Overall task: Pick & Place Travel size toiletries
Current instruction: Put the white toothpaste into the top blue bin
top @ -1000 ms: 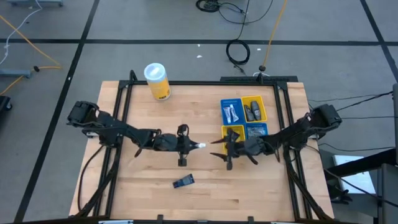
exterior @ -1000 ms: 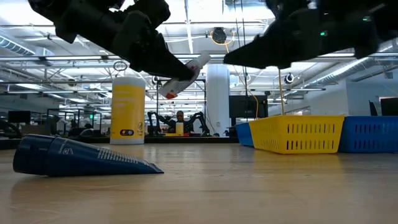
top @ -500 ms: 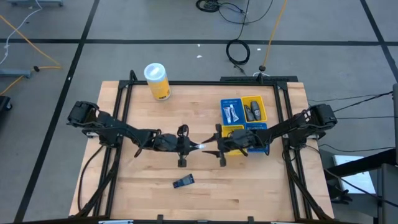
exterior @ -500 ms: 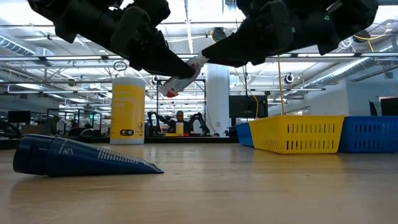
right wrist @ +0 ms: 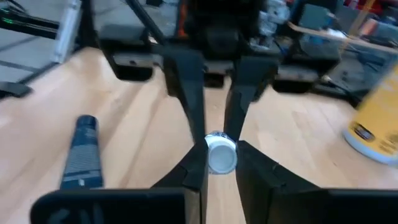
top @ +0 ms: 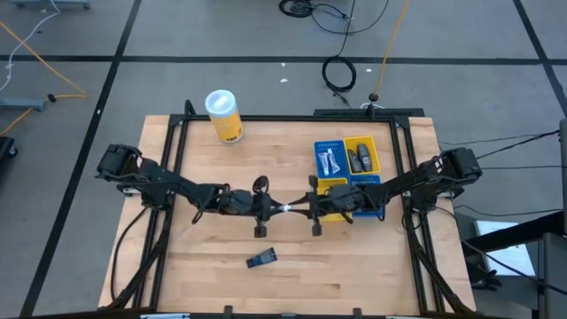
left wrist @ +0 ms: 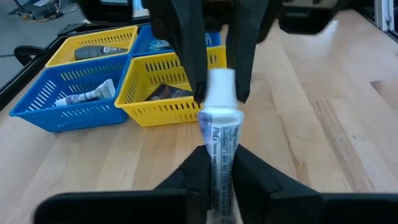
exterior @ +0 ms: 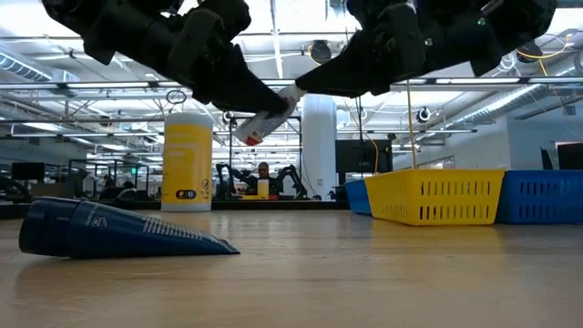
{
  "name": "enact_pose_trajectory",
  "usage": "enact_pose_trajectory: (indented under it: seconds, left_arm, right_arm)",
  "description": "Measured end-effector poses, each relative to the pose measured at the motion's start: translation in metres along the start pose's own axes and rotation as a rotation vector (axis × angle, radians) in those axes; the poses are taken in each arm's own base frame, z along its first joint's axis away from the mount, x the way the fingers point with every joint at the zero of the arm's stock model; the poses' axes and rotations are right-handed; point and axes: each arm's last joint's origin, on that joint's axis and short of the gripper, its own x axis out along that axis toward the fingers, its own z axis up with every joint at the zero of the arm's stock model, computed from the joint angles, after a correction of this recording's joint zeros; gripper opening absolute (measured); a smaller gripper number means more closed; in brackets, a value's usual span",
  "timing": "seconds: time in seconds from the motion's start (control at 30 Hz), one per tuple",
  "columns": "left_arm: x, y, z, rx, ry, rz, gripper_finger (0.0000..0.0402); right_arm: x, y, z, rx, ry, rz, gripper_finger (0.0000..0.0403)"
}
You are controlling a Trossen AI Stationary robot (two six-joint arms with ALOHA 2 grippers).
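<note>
A thin white tube hangs in the air over the table's middle, between my two grippers. My left gripper is shut on its body, and my right gripper is shut on its white cap. In the low view the tube slants, cap end higher and toward the right. A dark blue tube lies on its side on the wood nearer the front edge. My left gripper pinches the tube's printed body between its two fingers, back from the cap. The fingers come about level from the table's left and lie along the tube. The tube is clear of the table. My right gripper pinches the round white cap between its two fingertips. It comes from the table's right, facing the left gripper. The cap end is held up, clear of the table.
A blue-and-yellow four-compartment tray stands right of centre toward the back, with small items in it, just behind my right gripper. A tall yellow canister stands at the back left. The dark blue tube lies near the front.
My right gripper has moved toward the table's left up to the tube's cap, and its wide-open fingers have shut on the cap. My left gripper and the tube have stayed where they were.
</note>
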Motion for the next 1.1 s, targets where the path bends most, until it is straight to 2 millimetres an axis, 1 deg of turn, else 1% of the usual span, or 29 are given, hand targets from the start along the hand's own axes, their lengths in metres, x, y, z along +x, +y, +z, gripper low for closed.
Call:
enact_pose_trajectory:
  seconds: [0.13,0.2,0.3,0.4,0.5,0.6,0.73,0.83,0.97,1.1]
  left_arm:
    - [-0.001,0.001,0.005,-0.01,-0.032,0.004,0.0118]
    - [-0.001,0.0,0.006,-0.008,-0.038,-0.012,0.0155]
    - [-0.001,0.0,0.005,0.001,-0.027,-0.012,0.0204]
    - [-0.001,0.001,0.002,0.005,-0.003,0.01,0.0239]
    - [-0.001,0.001,-0.002,-0.008,0.041,0.044,0.026]
    - [-0.001,0.003,-0.008,-0.049,0.093,0.085,0.0265]
    - [-0.002,0.004,-0.009,-0.094,0.103,0.139,0.0253]
    - [-0.002,0.004,-0.009,-0.096,0.104,0.139,0.0241]
    - [-0.002,0.004,-0.009,-0.094,0.104,0.139,0.0225]
    - [-0.002,0.004,-0.01,-0.093,0.105,0.139,0.0212]
  right_arm:
    - [-0.01,-0.001,0.001,-0.01,0.095,-0.098,0.0051]
    - [-0.019,-0.004,0.002,-0.018,0.171,-0.174,0.0053]
    - [-0.035,-0.011,0.009,-0.017,0.232,-0.307,0.0052]
    - [-0.054,-0.018,0.013,-0.037,0.314,-0.475,0.0052]
    - [-0.069,-0.029,0.014,-0.034,0.371,-0.63,0.0053]
    - [-0.078,-0.044,0.008,0.032,0.43,-0.703,0.0053]
    - [-0.08,-0.065,-0.012,0.098,0.488,-0.792,0.0053]
    - [-0.079,-0.076,-0.03,0.142,0.522,-0.788,0.0054]
    - [-0.074,-0.087,-0.046,0.177,0.477,-0.775,0.0054]
    - [-0.069,-0.092,-0.055,0.184,0.425,-0.738,0.0055]
